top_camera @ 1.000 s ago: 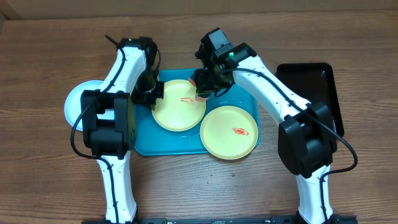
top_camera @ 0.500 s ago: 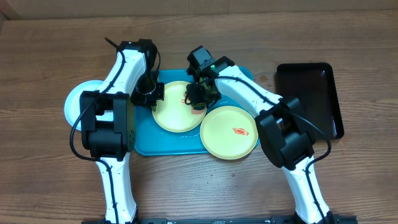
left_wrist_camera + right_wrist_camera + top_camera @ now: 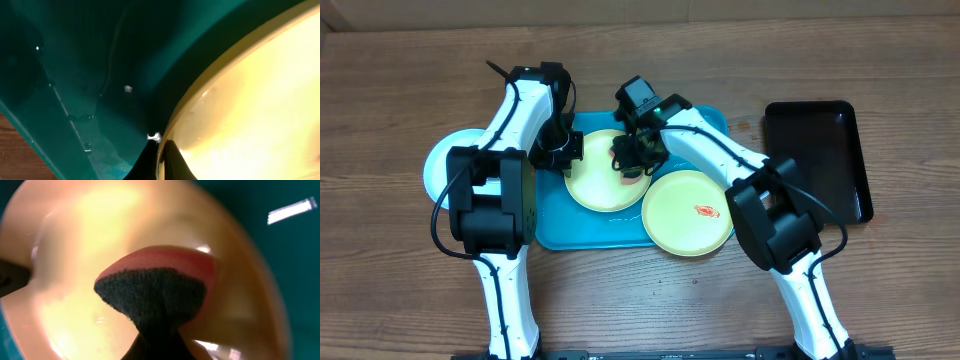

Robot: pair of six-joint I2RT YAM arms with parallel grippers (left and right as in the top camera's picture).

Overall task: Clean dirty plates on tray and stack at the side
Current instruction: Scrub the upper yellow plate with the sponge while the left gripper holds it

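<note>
- A wooden table (image 3: 400, 300) carries a turquoise tray (image 3: 548, 228) at centre, with a black tray (image 3: 820, 150) at its 3 o'clock.
- A yellow-green plate (image 3: 598, 185) lies in the turquoise tray. A second plate (image 3: 680, 222), red-smeared, overhangs the rim at 5 o'clock. A pale plate (image 3: 440, 160) sits on the table at 9 o'clock.
- The left gripper (image 3: 563, 157) pinches the yellow-green plate's rim at 9 o'clock, jaws nearly closed.
- The right gripper (image 3: 633, 160) is clamped on a pink sponge (image 3: 155, 295), on that plate at 3 o'clock.
</note>
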